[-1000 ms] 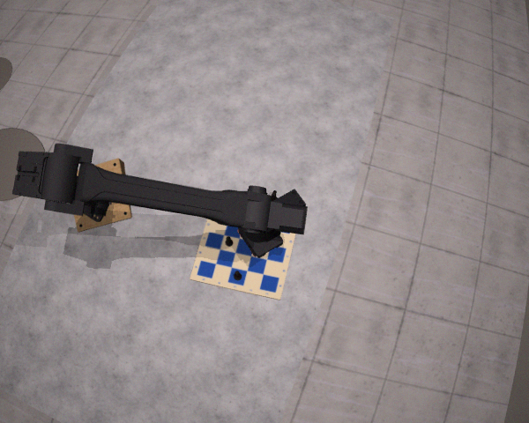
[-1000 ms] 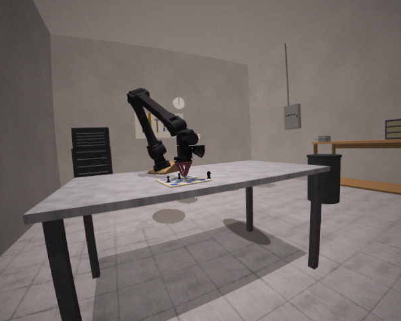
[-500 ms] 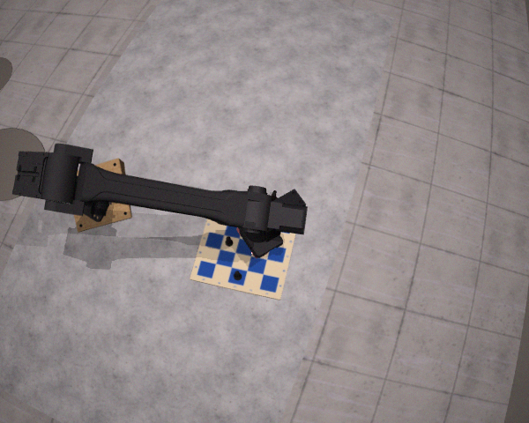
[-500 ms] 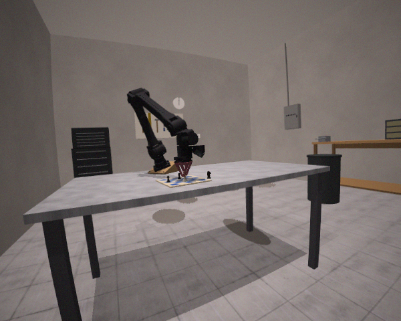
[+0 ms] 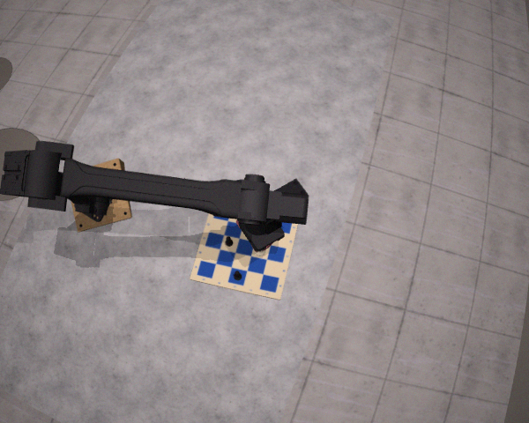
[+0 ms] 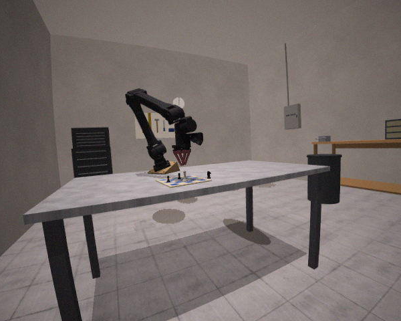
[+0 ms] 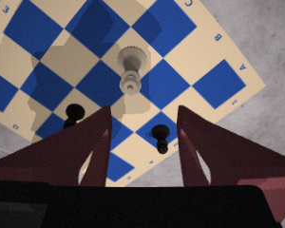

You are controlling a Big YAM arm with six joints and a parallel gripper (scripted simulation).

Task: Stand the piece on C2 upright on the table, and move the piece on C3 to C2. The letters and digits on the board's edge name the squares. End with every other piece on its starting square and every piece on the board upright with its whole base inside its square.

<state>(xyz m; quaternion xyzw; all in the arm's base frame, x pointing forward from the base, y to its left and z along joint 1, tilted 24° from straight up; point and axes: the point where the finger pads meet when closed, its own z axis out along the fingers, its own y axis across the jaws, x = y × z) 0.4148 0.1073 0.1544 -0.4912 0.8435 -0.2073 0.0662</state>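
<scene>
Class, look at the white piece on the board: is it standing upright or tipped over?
Upright. In the exterior view the white piece stands tall on the board; the wrist view shows its round top above its base.
</scene>
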